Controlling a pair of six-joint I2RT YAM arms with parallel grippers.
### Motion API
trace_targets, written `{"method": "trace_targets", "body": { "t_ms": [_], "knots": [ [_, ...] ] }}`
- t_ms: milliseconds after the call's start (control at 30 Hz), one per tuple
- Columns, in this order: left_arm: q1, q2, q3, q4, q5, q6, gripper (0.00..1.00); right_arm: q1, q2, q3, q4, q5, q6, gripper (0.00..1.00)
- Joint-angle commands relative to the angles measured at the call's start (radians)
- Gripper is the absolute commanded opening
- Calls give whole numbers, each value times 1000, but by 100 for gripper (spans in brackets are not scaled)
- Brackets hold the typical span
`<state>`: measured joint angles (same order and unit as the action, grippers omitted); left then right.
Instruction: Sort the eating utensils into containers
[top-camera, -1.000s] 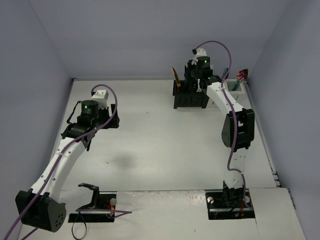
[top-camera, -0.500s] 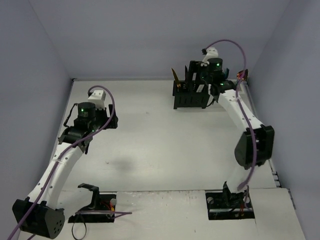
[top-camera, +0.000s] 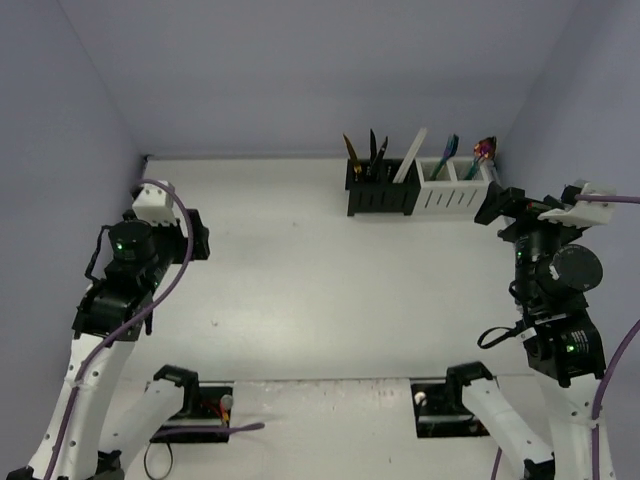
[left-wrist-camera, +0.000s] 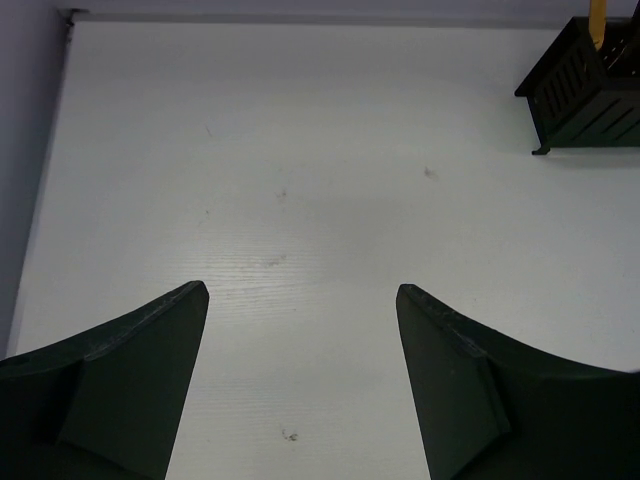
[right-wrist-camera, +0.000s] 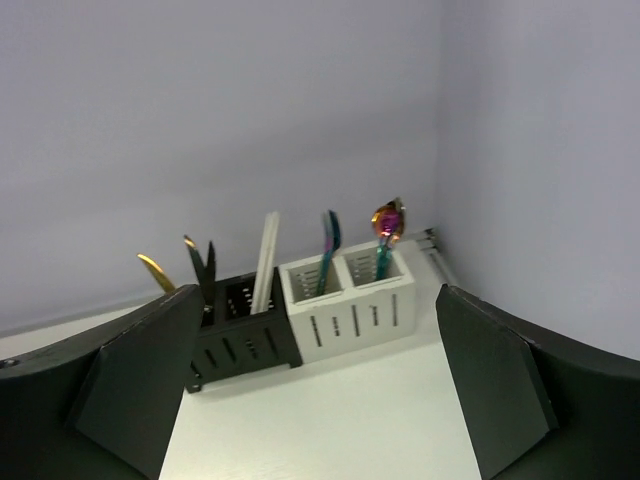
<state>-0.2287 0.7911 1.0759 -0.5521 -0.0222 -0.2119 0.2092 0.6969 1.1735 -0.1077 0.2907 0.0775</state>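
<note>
Both caddies stand butted side by side at the far edge of the bench (top-camera: 300, 290), right of centre. The black caddy (top-camera: 381, 200) is on the left, with a gold utensil (top-camera: 351, 155) and black utensils (top-camera: 376, 152) in its left compartment and white chopsticks (top-camera: 411, 155) leaning in its right. In the white caddy (top-camera: 455, 196) I see a blue utensil (top-camera: 449, 153) in the left compartment and an iridescent spoon (top-camera: 485, 150) in the right, near the right wall. My left arm (top-camera: 125, 270) sits by the left wall, its jaws spread wide over bare bench. My right arm (top-camera: 552, 275) hugs the right edge, jaws spread, facing the caddies. Open bench lies between the arms.
</note>
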Motion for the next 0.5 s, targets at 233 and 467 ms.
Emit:
{"method": "trace_targets", "body": {
  "t_ms": [233, 467],
  "knots": [
    [3, -189, 47, -132, -141, 36, 76, 2, -165, -125, -43, 82, -41, 100],
    [3, -248, 11, -144, -181, 23, 78, 19, -181, -136, -43, 71, -50, 100]
  ]
}}
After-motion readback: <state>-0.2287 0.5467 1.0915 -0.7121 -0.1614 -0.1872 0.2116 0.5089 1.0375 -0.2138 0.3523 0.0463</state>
